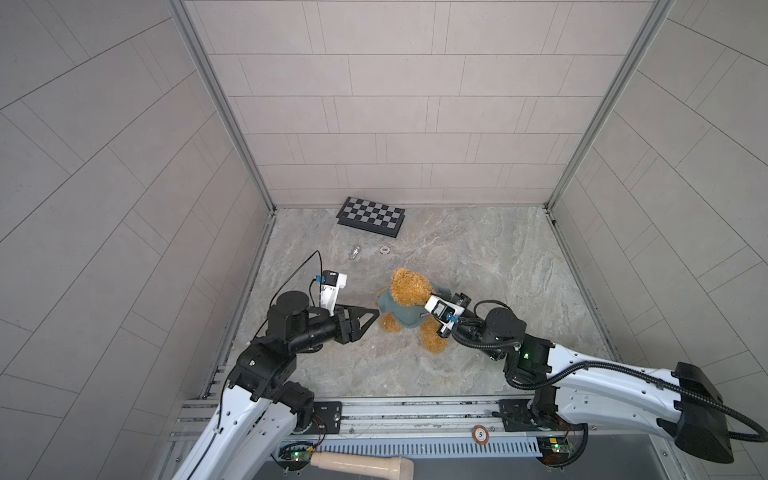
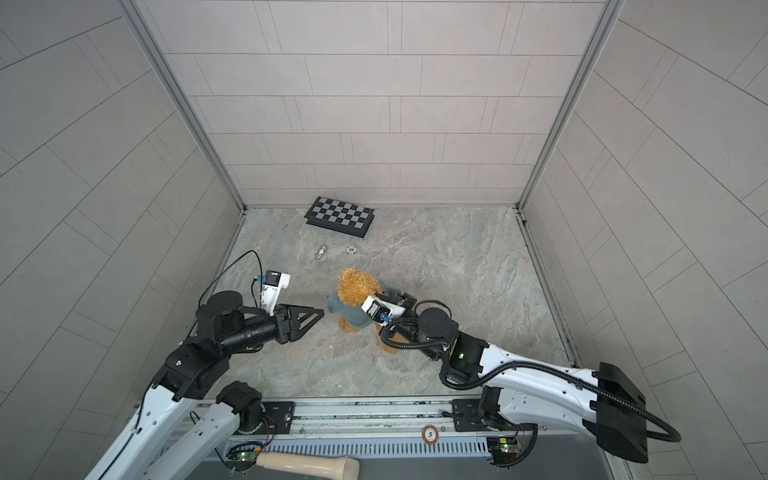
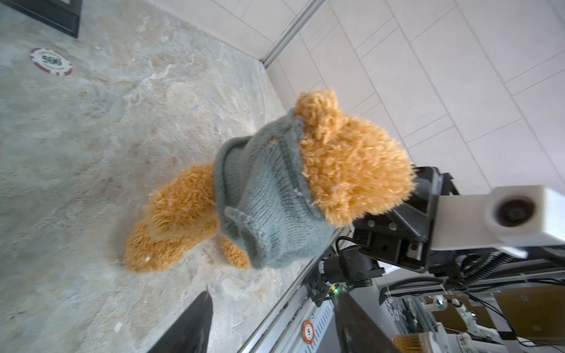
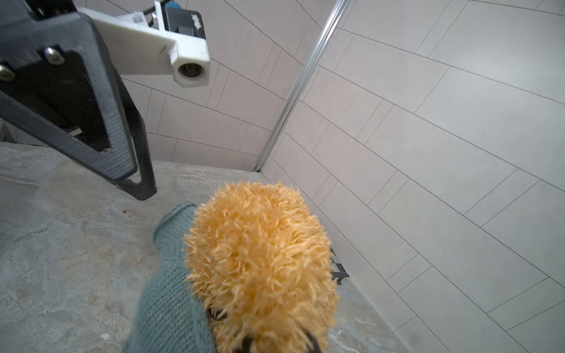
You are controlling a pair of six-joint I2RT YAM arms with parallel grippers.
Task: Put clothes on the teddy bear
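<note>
One shaggy golden-brown plush teddy bear [image 1: 409, 291] wore one grey-green knit jumper [image 1: 400, 312]; left pincer [image 1: 376, 311] gaped beside; right pincer [image 1: 456, 300], behind, was closed; open counter [image 1: 498, 270] beyond.

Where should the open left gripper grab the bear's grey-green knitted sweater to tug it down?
Take the rolled hem of the grey-green knitted sweater, on the side facing the left gripper, coming in level and low. The golden-brown shaggy teddy bear sits upright, and that band bulges clear of its legs, so it likely pinches without catching fur.

Chip [image 1: 385, 249], seemingly, between chessboard [image 1: 371, 216] and teddy bear [image 1: 409, 291]
</note>
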